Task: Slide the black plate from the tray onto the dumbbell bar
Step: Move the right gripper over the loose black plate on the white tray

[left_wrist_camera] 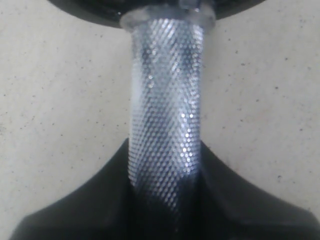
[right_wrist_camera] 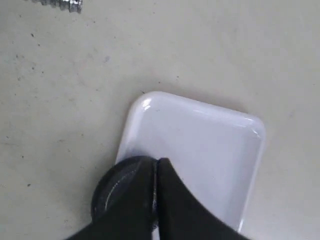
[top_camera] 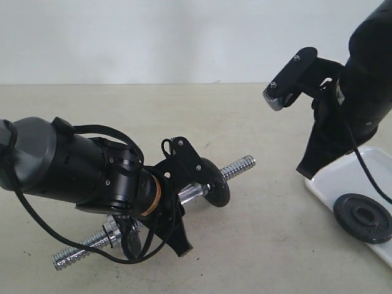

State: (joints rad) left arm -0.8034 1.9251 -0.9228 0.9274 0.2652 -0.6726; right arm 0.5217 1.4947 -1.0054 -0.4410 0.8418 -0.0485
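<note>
The small round black cast-iron plate (top_camera: 363,217) lies flat on the glossy white rectangular tray (top_camera: 343,174), near its front part, so the pick-up has not yet happened. The right gripper (right_wrist_camera: 156,172) hangs above the tray with its fingers pressed together and nothing between them. In the right wrist view it sits almost directly over the plate.

The left gripper (top_camera: 182,199) pinches the chrome dumbbell bar (top_camera: 239,165) at its knurled middle and holds it diagonally on the beige table (top_camera: 263,122). The bar's free threaded end points towards the tray side. One black disc (top_camera: 215,184) already sits on the bar, just beyond the left fingers.

This looks like the approach to the grasp. The next move calls for the right fingers to spread and come down over the plate's rim or through its centre hole. After the lift, the hole has to line up squarely with the threaded tip. A small misalignment would likely catch on the threads.

Much is obscured:
- The right fingers cover most of the plate in the right wrist view.
- The tray's far corner is cut off in the exterior view.
- The left wrist view shows only the knurling, a collar, the edge of a black disc, the table and dark finger shapes.
- Near the bar's lower end, behind the cable, a collar shows — whether another disc sits there is hard to make out.
</note>
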